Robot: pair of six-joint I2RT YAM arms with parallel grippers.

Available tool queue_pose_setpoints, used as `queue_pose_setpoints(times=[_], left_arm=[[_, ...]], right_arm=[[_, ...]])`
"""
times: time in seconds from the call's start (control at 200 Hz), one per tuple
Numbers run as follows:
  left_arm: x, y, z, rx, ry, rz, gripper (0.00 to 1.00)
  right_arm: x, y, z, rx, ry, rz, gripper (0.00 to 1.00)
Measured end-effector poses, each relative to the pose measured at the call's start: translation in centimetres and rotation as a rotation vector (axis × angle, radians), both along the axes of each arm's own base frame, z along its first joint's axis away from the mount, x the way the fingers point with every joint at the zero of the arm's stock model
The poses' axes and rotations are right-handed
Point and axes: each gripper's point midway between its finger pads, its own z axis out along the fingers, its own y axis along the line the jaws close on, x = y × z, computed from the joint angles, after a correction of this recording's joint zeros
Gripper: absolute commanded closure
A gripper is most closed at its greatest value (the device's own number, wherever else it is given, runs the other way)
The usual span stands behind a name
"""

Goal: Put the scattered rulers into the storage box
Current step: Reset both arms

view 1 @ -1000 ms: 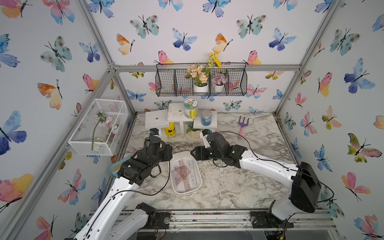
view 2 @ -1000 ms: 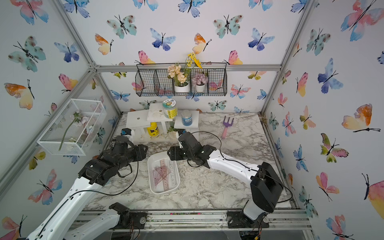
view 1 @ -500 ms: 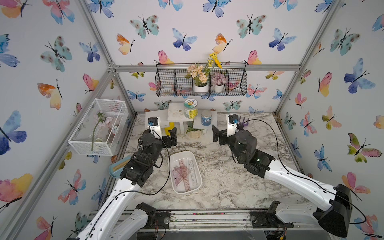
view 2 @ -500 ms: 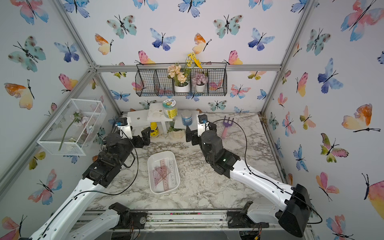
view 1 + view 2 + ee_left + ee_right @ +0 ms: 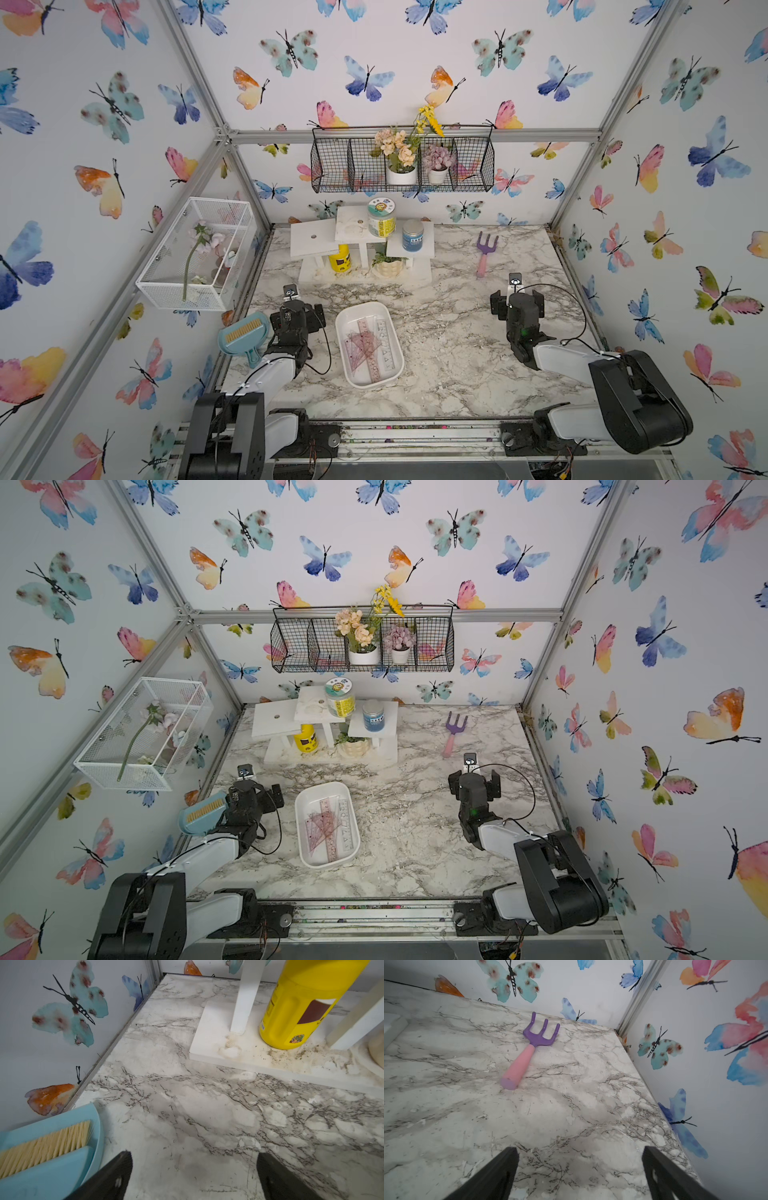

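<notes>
My left fingers [image 5: 118, 1172] stand wide and empty near a yellow plastic bottle [image 5: 301, 1001] whose brown label [image 5: 313, 1012] I cannot read. The transparent pink plastic rulers [image 5: 368, 345] lie inside the shallow white plastic storage box [image 5: 351, 316]. My right fingers [image 5: 502, 1169] gape wide, empty.

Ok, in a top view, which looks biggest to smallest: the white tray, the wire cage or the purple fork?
Largest: wire cage
Middle: white tray
Smallest: purple fork
The cage may be nearer the camera.

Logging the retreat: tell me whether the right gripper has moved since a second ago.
Yes. The right gripper has drawn away from the storage box, which stayed put, toward the robot's right side.
</notes>
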Motion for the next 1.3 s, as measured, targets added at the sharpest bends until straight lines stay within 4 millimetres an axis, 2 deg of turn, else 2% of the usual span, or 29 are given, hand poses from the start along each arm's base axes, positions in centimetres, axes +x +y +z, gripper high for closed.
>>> queue_pose_setpoints(times=[0.225, 0.32, 0.395, 0.456, 0.516, 0.646, 0.746, 0.891, 1.001, 1.302], left_arm=[[2.3, -1.0, 1.1, -0.016, -0.158, -0.055, 0.01], [2.3, -1.5, 0.6, -0.019, -0.172, -0.088, 0.01], [2.2, -1.8, 0.9, -0.017, -0.203, -0.109, 0.01], [2.0, -2.0, 1.2, -0.013, -0.227, -0.123, 0.01], [2.0, -2.1, 1.2, -0.011, -0.235, -0.13, 0.01], [2.2, -2.4, 1.9, -0.008, -0.264, -0.147, 0.01], [2.3, -2.5, 2.2, -0.007, -0.274, -0.153, 0.01], [2.3, -2.5, 2.3, -0.008, -0.278, -0.156, 0.01], [2.3, -2.5, 2.3, -0.008, -0.278, -0.157, 0.01], [2.3, -2.5, 2.3, -0.007, -0.278, -0.157, 0.01]], right_arm=[[1.2, -0.9, -1.8, 0.061, -0.041, 0.018, 0.01], [1.3, -1.0, -1.3, 0.104, -0.077, 0.056, 0.0], [0.0, -0.8, -0.9, 0.133, -0.143, 0.105, 0.0], [-1.6, -0.8, -1.9, 0.137, -0.145, 0.13, 0.0], [-1.8, -0.6, -3.0, 0.142, -0.1, 0.141, 0.0], [0.4, 0.0, -0.8, 0.163, -0.164, 0.176, 0.0], [0.7, 0.2, 0.2, 0.171, -0.195, 0.193, 0.02], [0.7, 0.0, -0.5, 0.185, -0.169, 0.186, 0.02], [1.3, -0.5, -0.2, 0.196, -0.173, 0.169, 0.02], [1.3, -0.7, -0.5, 0.206, -0.159, 0.159, 0.02]])
